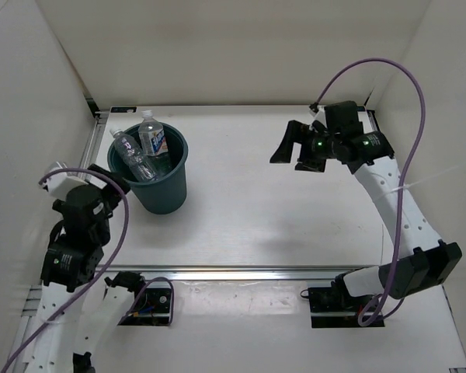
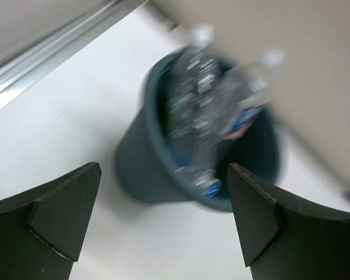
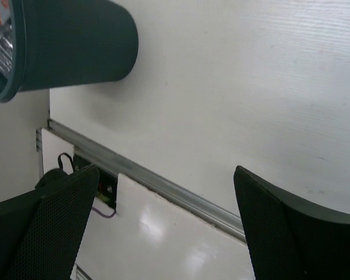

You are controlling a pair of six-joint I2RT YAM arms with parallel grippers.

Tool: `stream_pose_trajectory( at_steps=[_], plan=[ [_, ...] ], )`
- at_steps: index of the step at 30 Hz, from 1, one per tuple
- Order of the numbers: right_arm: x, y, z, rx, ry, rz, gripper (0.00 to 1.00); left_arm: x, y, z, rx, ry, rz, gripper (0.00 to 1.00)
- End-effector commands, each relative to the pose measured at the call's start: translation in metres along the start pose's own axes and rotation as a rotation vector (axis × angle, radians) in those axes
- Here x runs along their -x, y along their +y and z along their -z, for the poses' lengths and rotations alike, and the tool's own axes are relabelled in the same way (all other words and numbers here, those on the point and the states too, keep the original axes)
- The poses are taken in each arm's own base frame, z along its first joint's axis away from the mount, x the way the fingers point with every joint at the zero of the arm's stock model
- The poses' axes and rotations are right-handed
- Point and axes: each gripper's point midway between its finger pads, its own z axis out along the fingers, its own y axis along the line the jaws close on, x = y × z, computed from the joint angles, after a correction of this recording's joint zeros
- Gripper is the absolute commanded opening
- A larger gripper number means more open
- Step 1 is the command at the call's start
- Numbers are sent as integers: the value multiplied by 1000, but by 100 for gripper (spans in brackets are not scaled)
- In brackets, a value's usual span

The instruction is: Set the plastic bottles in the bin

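Left pincer spread wide, empty, just beside bin. Right pincer spread wide, empty, over bench, well apart from bin. Bottles inside bin, tops poking out.

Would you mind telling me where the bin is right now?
In the top external view, the dark teal bin stands on the left side of the table, toward the far-left corner, just right of the left gripper, with plastic bottles poking out.
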Motion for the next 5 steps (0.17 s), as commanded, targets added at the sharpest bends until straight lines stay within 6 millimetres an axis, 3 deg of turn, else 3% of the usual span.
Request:
stream_pose_trajectory(
  at_steps=[1,5],
  plan=[
    [16,-10,21,-37,-88,-10,100,-52,65,3,268,148,-103,100],
    [22,-18,27,-51,-115,-21,100,-38,90,5,380,47,-129,100]
  ],
)
